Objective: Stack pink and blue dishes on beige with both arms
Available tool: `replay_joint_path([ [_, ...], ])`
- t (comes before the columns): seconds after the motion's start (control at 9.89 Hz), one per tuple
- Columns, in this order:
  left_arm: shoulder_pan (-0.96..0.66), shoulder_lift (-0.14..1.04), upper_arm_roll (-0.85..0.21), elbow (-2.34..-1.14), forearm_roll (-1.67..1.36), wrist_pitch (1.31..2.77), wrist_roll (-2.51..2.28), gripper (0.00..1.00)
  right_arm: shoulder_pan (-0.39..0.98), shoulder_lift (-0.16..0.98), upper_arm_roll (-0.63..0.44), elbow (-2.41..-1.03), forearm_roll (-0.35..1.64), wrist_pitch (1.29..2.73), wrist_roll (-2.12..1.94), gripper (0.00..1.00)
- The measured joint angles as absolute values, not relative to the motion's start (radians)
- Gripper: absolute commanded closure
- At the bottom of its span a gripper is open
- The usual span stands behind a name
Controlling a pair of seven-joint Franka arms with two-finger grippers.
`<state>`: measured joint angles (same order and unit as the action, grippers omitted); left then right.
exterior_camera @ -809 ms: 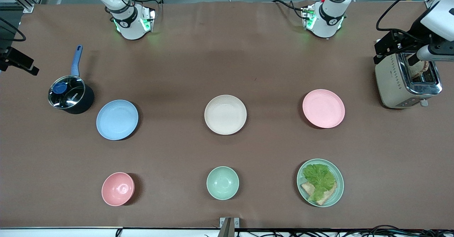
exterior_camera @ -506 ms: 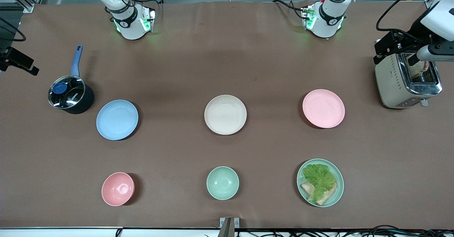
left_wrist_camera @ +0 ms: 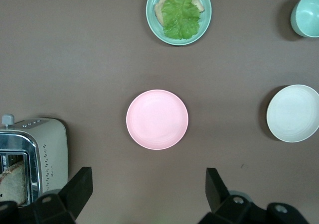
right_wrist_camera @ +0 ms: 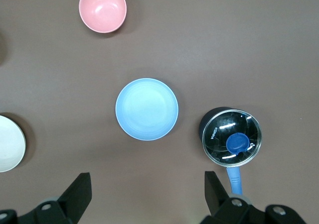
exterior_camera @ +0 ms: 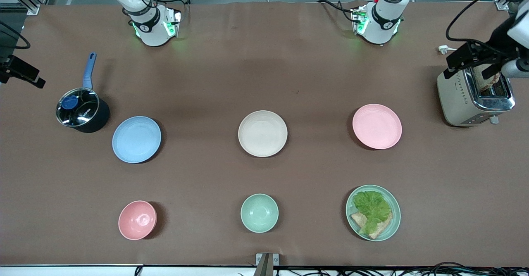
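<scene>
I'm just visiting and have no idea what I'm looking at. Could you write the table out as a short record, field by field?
beige plate: mid-table, nothing on it
pink plate: toward the left arm's end, untouched
blue plate: toward the right arm's end, beside the lidded pot
left gripper: open, high over the table above the pink plate
right gripper: open, high over the table above the blue plate
stacking: not yet begun
toaster: at the left arm's end

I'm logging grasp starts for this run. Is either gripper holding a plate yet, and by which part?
Nothing is held. The left gripper is open above the pink plate; the right gripper is open above the blue plate. Both plates lie flat on the table.
</scene>
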<state>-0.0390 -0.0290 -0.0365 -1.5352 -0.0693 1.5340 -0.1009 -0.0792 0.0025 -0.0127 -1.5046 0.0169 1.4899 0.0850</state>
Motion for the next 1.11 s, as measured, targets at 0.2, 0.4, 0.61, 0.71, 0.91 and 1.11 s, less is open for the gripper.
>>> replay_joint_path([
  [0.2,-0.039,-0.010,-0.023,-1.650,-0.070,1.667,-0.084,0.00,-0.085,0.070,-0.052,-1.537,0.084,1.531,0.060,0.00],
  [0.4,-0.038,0.022,-0.020,-1.786,-0.071,1.783,0.007,0.00,-0.093,0.146,-0.111,-1.622,0.132,1.655,-0.066,0.00],
  [0.61,-0.032,0.084,-0.010,-1.904,-0.091,1.919,0.144,0.00,-0.096,0.205,-0.155,-1.757,0.197,1.815,-0.222,0.00],
  [0.71,-0.030,0.115,0.016,-1.968,-0.142,2.014,0.216,0.00,-0.097,0.235,-0.175,-1.828,0.244,1.902,-0.319,0.00],
  [0.91,-0.021,0.168,0.063,-2.091,-0.219,2.166,0.335,0.00,-0.100,0.302,-0.203,-1.954,0.368,2.066,-0.520,0.00],
  [1.11,-0.020,0.244,0.068,-2.130,-0.235,2.240,0.355,0.02,-0.112,0.380,-0.210,-2.036,0.507,2.187,-0.700,0.01],
])
